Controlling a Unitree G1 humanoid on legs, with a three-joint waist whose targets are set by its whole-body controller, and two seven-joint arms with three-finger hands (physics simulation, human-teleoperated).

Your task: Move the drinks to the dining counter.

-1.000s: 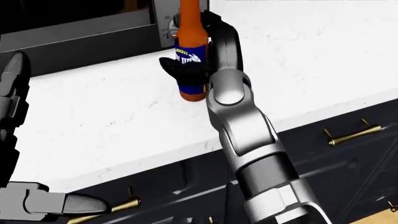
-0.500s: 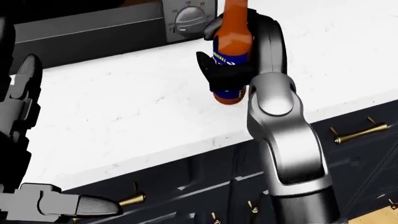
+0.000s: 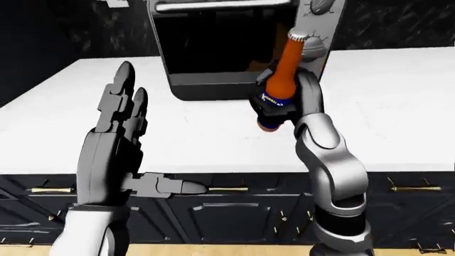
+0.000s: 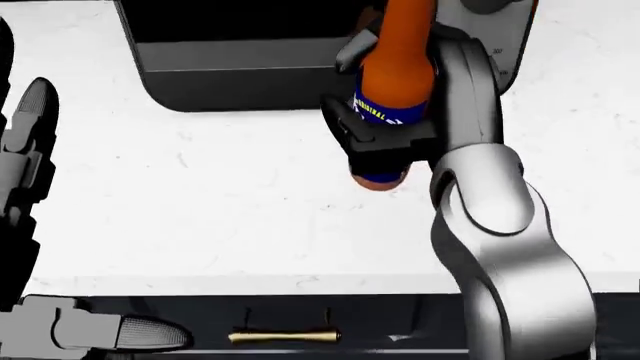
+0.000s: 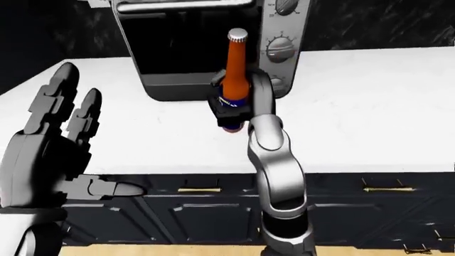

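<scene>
An orange bottle [image 4: 395, 79] with a blue label and a metal cap stands upright in my right hand [image 4: 385, 146]. The dark fingers close round its lower half, over the white counter [image 4: 200, 210] and just below the toaster oven. Whether the bottle's base touches the counter I cannot tell. My left hand [image 3: 135, 138] is raised at the left of the left-eye view, fingers spread and thumb out, holding nothing. No other drink shows.
A grey toaster oven [image 3: 213, 48] with a dark door and knobs [image 5: 279, 48] stands on the counter behind the bottle. Dark cabinet drawers with brass handles [image 3: 416, 188] run below the counter edge. A dark wall [image 3: 398, 21] backs the counter.
The whole picture has shifted, so the camera has moved: the counter edge now lies level and the toaster oven fills the top. The bottle stays in my right hand and looks closer.
</scene>
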